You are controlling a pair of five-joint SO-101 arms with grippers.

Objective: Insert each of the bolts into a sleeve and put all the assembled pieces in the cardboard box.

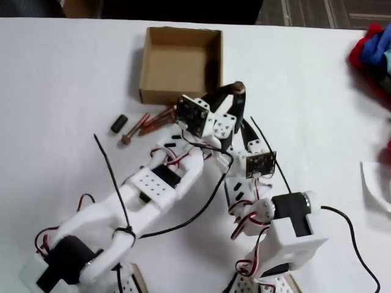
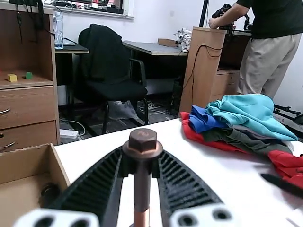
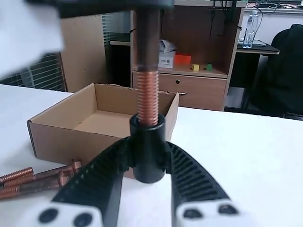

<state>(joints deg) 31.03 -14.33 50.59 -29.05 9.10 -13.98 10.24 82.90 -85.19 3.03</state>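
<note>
The two arms meet over the white surface (image 1: 73, 73), just in front of the cardboard box (image 1: 174, 96). The left end effector (image 2: 143, 158) is closed narrowly on a copper bolt (image 2: 142, 142). Its ribbed black fingers (image 2: 102, 182) pinch the shank just under the hex head, and the bolt stands upright with the head on top. From above, that head sits beside the box's near right corner, outside the box. Directly below it, the right end effector (image 3: 148, 161) is clamped on a short black sleeve (image 3: 147, 132), held upright with its open end facing up. The bolt's threaded end goes down into the mouth of the sleeve, with the threads exposed above the rim. I can't tell how deep it sits inside. Both pieces are held off the surface, close to the front wall of the box. The box stands open, with brown cardboard visible on its floor. To the left of the arms, a few loose copper bolts (image 1: 149, 122) lie together on the surface near the box's front left corner, roughly parallel to each other. Just beside them, a little farther left, lies a spare black sleeve (image 1: 119, 124) on its side, apart from the bolts. Over at the right edge of the surface is a heap of red, blue and teal cloth (image 2: 236, 118), well away from the arms.
</note>
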